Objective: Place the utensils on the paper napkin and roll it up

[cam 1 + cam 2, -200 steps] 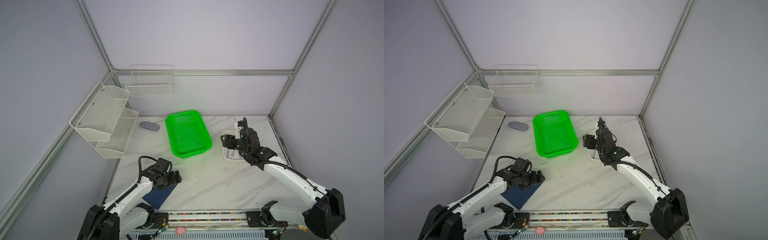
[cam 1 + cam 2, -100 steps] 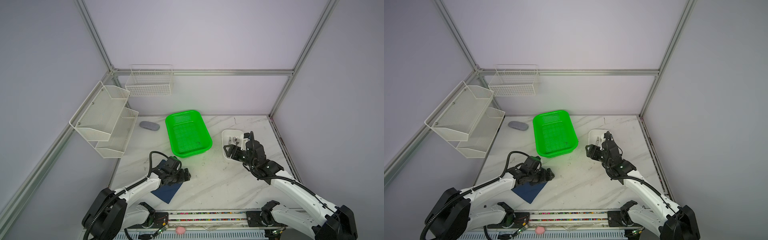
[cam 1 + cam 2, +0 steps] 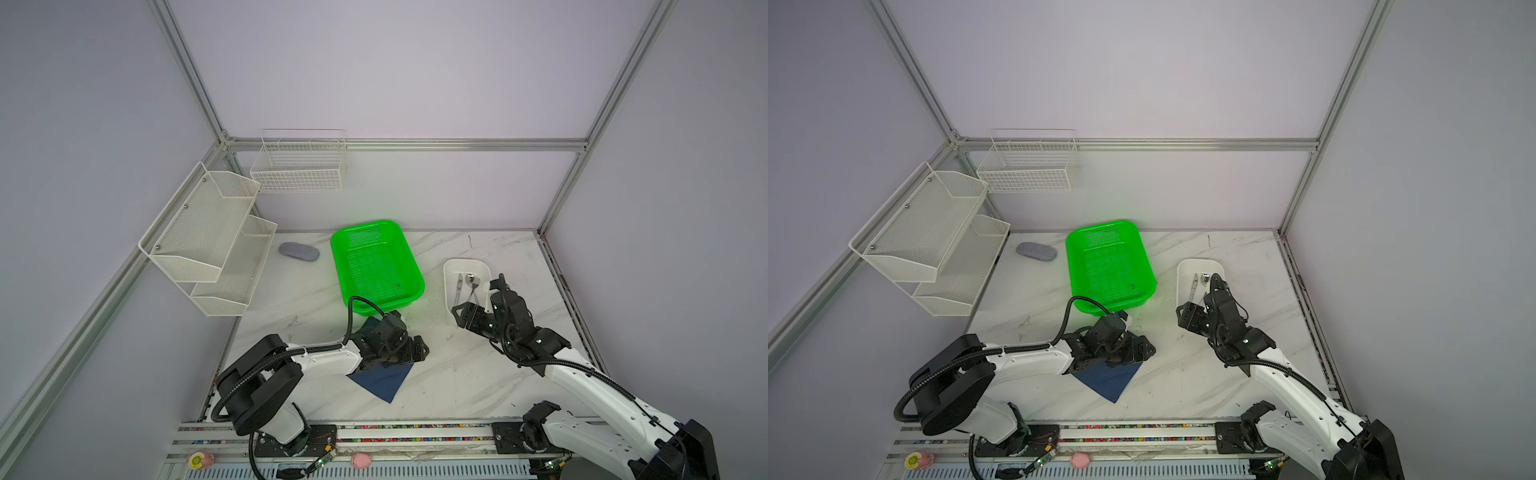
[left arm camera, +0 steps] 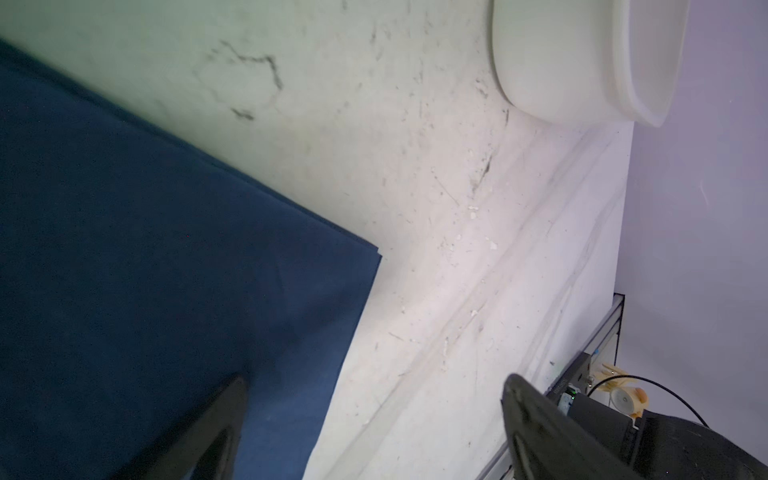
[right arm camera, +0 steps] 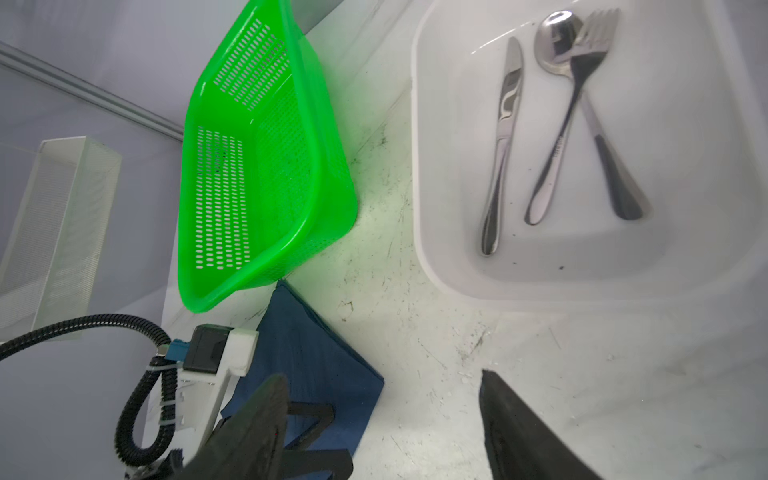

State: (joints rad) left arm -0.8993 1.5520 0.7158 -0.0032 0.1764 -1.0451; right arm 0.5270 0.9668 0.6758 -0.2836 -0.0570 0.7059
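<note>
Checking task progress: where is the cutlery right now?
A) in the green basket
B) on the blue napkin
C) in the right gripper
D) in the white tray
D: the knife, spoon and fork all lie inside the white tray. The visible part of the napkin has nothing on it, and the right gripper is open and empty.

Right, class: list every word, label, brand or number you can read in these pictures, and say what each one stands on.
No text here reads clearly.
Stamped mark on the fork handle: too blurred to read.
Pale lettering on the black unit at the table edge: too small to read.
</note>
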